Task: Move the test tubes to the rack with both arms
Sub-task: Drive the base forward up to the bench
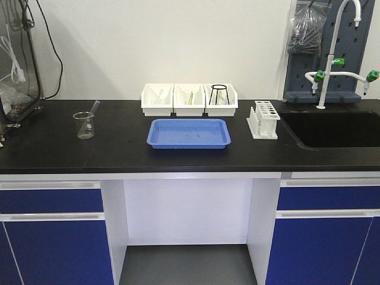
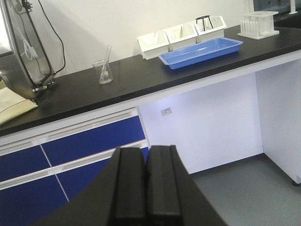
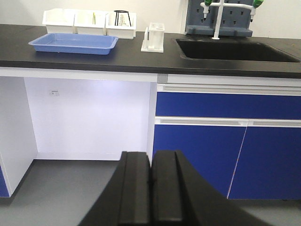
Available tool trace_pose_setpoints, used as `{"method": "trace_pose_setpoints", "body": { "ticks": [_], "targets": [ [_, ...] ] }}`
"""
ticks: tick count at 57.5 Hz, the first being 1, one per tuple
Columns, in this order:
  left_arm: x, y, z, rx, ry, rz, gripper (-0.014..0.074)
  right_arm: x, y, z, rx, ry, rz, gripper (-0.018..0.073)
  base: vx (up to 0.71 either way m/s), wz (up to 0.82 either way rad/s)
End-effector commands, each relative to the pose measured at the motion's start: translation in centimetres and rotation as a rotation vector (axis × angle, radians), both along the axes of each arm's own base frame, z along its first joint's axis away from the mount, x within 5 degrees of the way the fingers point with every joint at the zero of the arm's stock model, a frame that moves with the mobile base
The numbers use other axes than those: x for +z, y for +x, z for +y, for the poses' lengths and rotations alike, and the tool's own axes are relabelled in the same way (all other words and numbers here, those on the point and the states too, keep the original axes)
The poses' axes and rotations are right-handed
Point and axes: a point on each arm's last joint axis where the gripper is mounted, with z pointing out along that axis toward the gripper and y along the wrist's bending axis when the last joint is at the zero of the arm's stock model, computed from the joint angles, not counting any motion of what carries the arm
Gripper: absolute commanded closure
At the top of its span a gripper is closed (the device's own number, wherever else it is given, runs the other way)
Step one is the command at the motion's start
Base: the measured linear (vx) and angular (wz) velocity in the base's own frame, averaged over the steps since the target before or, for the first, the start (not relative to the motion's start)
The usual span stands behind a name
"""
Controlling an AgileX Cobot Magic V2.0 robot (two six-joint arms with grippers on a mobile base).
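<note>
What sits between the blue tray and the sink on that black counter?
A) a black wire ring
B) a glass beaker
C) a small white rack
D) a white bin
C: the white rack stands alone between the blue tray and the sink; the beaker is on the tray's other side.

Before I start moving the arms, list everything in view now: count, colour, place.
counter: one, black, across the scene
tray: one, blue, centre of counter
bins: three, white, row behind the tray
wire ring: one, black, in the rightmost bin
rack: one, white, right of tray, near sink
beaker: one, clear, left on counter, rod inside
sink: one, black, right end
tap: one, white with green knobs, behind sink
test tubes: too faint to count
left claw: one, black, shut, below counter height
right claw: one, black, shut, below counter height
</note>
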Motion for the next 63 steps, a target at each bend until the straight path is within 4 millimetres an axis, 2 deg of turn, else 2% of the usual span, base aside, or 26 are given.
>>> {"method": "trace_pose_setpoints", "body": {
  "ticks": [1, 63],
  "targets": [
    [-0.06, -0.01, 0.06, 0.007, -0.019, -0.068, 0.0617, 0.49, 0.05, 0.00, -0.001, -0.011, -0.087, 0.0567, 0.00, 0.00],
    [-0.06, -0.01, 0.06, 0.007, -0.020, -0.068, 0.0617, 0.50, 0.05, 0.00, -0.001, -0.011, -0.088, 0.0567, 0.02, 0.00]
  ]
}}
